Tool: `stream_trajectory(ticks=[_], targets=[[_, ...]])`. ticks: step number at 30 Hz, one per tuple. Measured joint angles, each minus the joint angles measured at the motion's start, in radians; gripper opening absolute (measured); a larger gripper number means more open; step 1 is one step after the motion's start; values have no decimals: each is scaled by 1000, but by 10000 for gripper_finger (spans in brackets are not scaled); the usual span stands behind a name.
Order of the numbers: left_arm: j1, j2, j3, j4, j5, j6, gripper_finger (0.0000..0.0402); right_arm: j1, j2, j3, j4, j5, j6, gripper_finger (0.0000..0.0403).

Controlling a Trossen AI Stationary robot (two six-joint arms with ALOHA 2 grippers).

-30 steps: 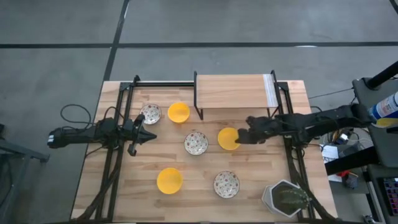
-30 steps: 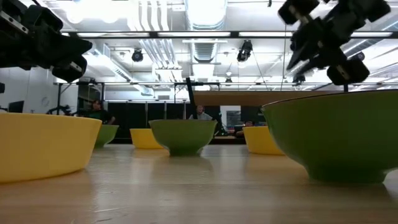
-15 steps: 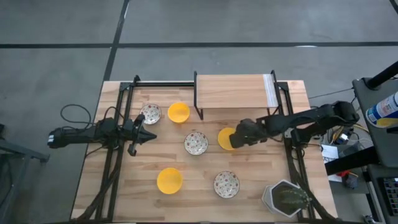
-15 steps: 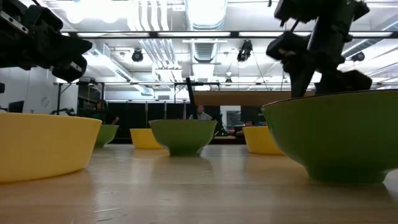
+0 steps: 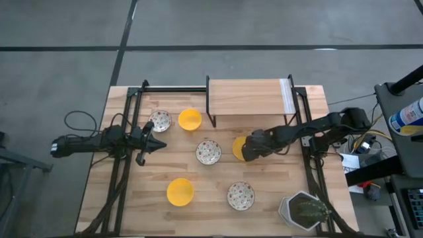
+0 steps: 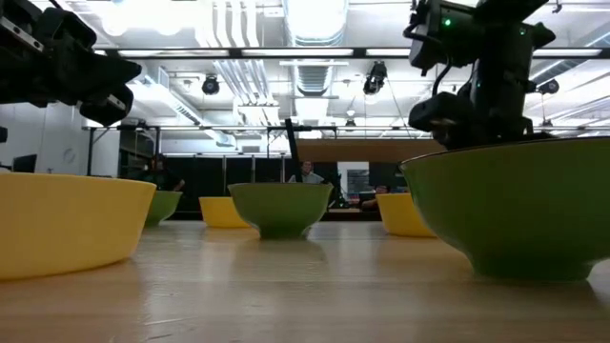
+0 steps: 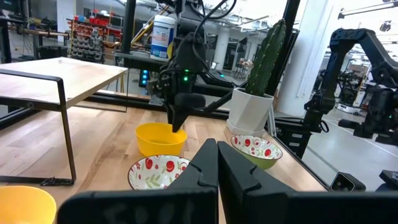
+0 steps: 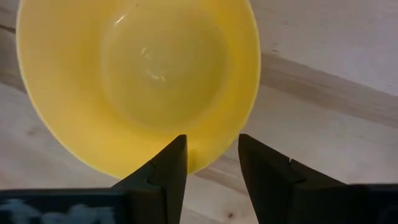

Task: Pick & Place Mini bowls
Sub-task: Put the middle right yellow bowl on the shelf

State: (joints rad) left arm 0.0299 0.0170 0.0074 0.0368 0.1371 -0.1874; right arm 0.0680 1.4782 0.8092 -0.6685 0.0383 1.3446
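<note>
Right gripper (image 8: 211,158) straddles the smooth round yellow bowl's (image 8: 137,81) rim.

A robotics lab or workshop: exposed ceiling ducts (image 6: 315,67), strip lights, stocked shelves (image 7: 87,34), another robot arm (image 7: 364,74) on a stand, and people (image 6: 306,172) at distant desks.

You have bare table (image 5: 218,188) between the front bowls, shelf (image 5: 246,97) blocking the back, plant pot (image 5: 303,211) crowding the front right corner
</note>
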Motion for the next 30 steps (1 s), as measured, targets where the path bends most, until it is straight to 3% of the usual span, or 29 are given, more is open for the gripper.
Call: stream_trajectory(ticks=[8,14,22,30], targets=[[0,0,0,0,0,0,0,-14,16,-1,21,18,-32,93],[0,0,0,0,0,0,0,-27,16,-1,30,12,-103,18],[0,0,0,0,0,0,0,-61,-8,27,27,-88,-178,9],[0,0,0,0,0,0,0,-81,-97,207,-105,-39,-212,9]])
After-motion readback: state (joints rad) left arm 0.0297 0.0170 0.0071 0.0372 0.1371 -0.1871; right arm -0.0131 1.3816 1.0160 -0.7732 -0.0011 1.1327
